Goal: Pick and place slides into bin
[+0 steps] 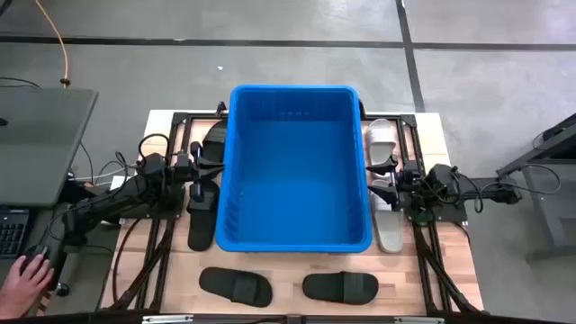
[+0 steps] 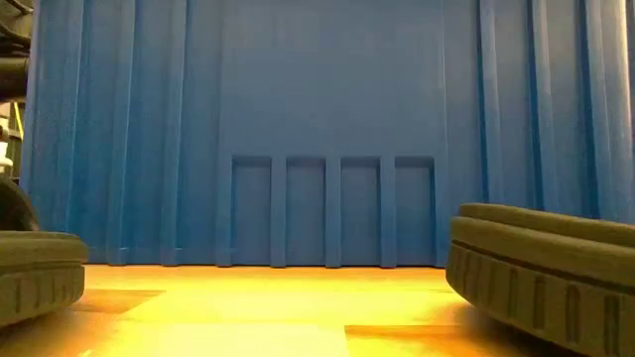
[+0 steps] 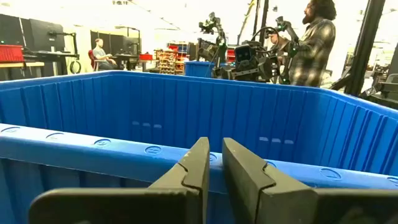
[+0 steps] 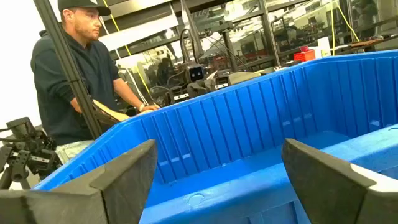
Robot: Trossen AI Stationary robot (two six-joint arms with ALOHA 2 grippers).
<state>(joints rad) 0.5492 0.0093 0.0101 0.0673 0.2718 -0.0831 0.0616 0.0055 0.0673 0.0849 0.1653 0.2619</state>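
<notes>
Blue bin (image 1: 297, 166) holds nothing yet — every slide (image 1: 236, 285) sits outside it; left gripper (image 1: 200, 165) nearly together, right gripper (image 1: 385, 173) wide apart, both empty.

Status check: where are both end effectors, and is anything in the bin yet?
Left end effector shut, empty, beside the big blue ribbed plastic bin. Right end effector open over pale grey sandals. Bin empty. Two black sandals in front.
</notes>
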